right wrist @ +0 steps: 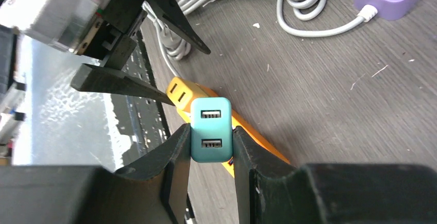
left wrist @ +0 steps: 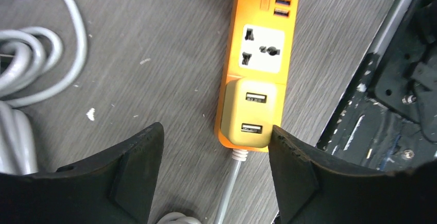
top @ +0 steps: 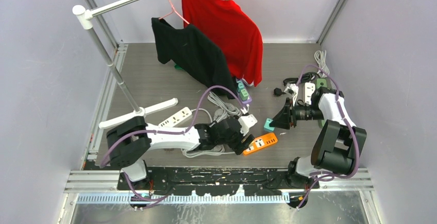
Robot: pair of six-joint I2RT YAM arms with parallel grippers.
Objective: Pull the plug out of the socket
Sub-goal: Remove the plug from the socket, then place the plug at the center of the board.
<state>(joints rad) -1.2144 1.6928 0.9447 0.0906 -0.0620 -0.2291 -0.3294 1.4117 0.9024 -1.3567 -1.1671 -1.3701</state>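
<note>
While pinching the teal plug tight in the right gripper, holding it clear of the orange socket strip and just beside it, and spreading the left gripper wide astride the strip's cord end, gripping nothing.

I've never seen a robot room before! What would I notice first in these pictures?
Probably the bright red shirt hanging at the back, beside a black shirt. Nearer the front, the right gripper pinches a teal plug, held off the orange power strip on the table. The open left gripper straddles that strip's end.
</note>
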